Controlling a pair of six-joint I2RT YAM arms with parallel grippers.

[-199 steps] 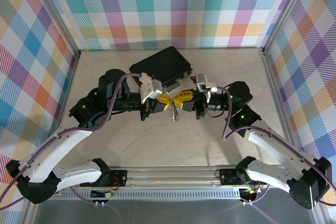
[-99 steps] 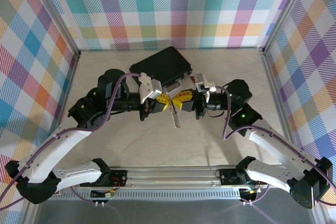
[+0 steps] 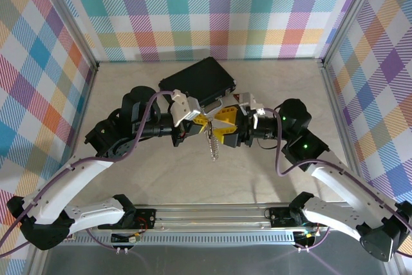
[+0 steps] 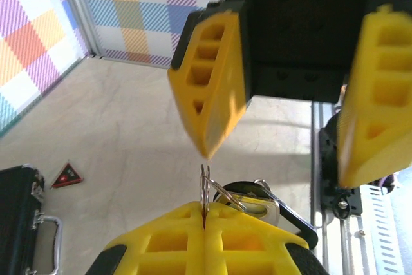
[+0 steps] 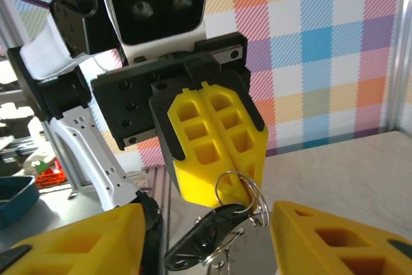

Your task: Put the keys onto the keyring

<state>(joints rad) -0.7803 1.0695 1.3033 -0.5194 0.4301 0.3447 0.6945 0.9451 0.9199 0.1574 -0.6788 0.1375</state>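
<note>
The closed black case (image 3: 199, 82) lay at the far middle of the table, its contents hidden. In front of it the left gripper (image 4: 205, 216) was clamped tight on the keyring (image 4: 205, 186), held above the surface. The keys (image 3: 214, 146), among them a dark-headed key (image 5: 205, 231), hung below it. The right gripper (image 4: 277, 165) stood spread, grasping nothing, with a finger on either side of the ring. The table (image 3: 161, 178) was pale beige. A red-and-black triangle (image 4: 67, 175) lay near the case. The walls (image 3: 206, 11) were plaid.
</note>
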